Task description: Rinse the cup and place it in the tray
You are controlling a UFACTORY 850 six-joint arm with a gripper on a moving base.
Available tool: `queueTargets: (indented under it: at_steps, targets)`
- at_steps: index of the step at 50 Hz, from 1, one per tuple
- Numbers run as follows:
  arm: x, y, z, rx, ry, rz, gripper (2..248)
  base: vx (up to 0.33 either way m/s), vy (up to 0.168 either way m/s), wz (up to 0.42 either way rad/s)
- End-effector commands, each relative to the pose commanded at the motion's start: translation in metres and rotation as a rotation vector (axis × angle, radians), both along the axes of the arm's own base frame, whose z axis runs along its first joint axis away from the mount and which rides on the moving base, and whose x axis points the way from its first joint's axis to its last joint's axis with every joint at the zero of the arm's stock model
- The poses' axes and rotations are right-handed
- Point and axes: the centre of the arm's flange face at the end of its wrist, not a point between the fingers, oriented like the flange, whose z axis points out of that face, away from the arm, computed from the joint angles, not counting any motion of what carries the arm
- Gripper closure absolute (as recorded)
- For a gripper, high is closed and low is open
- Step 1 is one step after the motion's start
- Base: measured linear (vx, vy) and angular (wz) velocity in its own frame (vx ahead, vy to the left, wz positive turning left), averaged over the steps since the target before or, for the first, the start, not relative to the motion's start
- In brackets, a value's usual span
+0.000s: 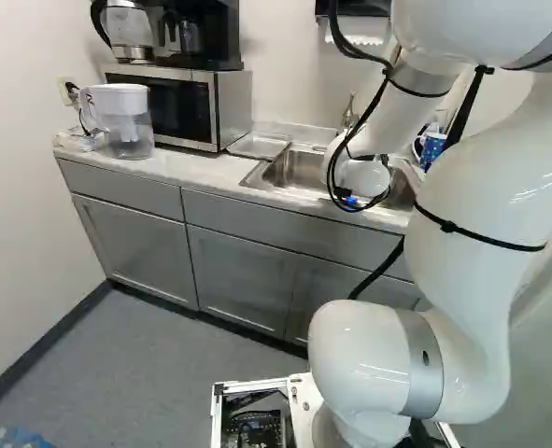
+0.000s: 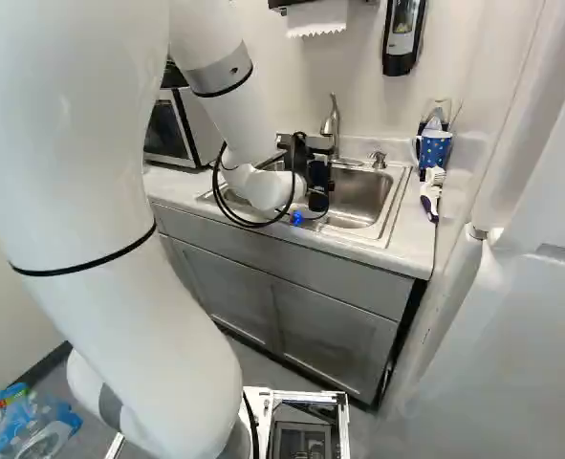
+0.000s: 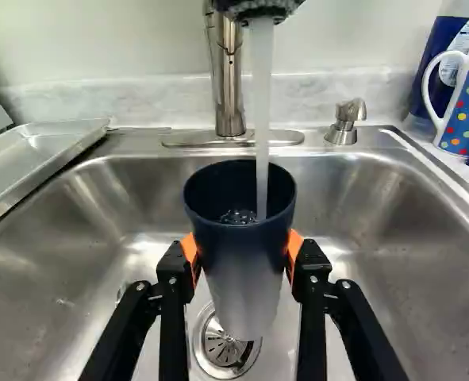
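We see the tray (image 3: 40,155) at the sink's (image 3: 385,198) edge, the faucet (image 3: 228,87) behind. Our part-open gripper (image 2: 317,182) pinches the dark, upright cup (image 3: 238,254), water (image 3: 262,103) running into it.

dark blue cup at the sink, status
black gripper shut on dark blue tapered cup; cup upright under running water; silver metal tray beside basin, nothing seen blocking

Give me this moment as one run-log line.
phase: rinsing | gripper: shut on cup | cup: mouth up over sink, water running into it from faucet | tray: beside sink, cup not yet in it
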Motion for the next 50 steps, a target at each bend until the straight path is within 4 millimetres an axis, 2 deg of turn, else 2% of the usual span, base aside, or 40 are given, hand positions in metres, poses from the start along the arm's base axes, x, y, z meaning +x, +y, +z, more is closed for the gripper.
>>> queueTargets:
  at_steps: [50]
  targets:
    - [0.0000,0.0000,0.0000,0.000,0.000,0.000,126,0.000,0.000,0.000]
